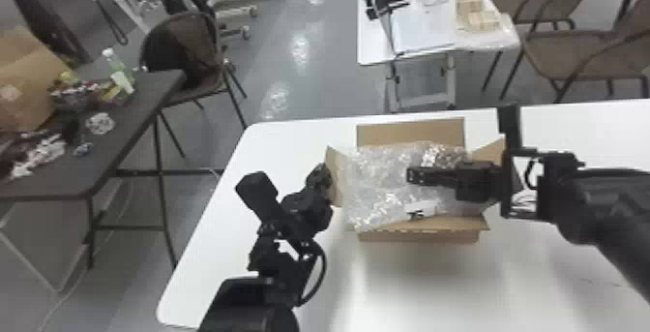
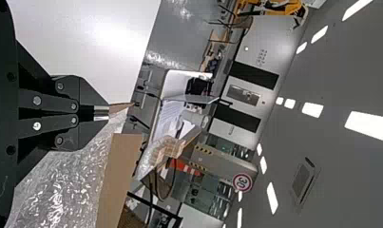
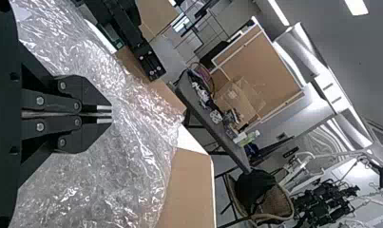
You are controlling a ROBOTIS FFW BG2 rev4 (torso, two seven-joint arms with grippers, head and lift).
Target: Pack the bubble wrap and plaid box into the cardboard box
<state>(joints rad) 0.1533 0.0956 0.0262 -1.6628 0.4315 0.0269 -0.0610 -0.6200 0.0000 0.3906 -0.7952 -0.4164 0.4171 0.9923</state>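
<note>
"Where was the bubble wrap (image 1: 382,176)?"
"Bulging from the cardboard box (image 1: 418,236). Right gripper (image 3: 105,114) closed, empty, over it; left gripper (image 2: 101,112) seemingly pinched a flap (image 2: 118,109)."
"Risk?"
"Its springiness could have blocked closing."

Fingers (image 2: 101,109) together near bubble wrap (image 2: 61,190)

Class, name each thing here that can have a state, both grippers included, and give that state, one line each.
Cardboard box: open, flaps not folded over the top.
Far flap: unfolded, away from the opening.
Bubble wrap: crumpled, bulging out of the box.
Left gripper: fingers closed at the left flap; whether pinching it, unclear.
Right gripper: fingers closed, over the wrap.
Bottle: standing, capped.
</note>
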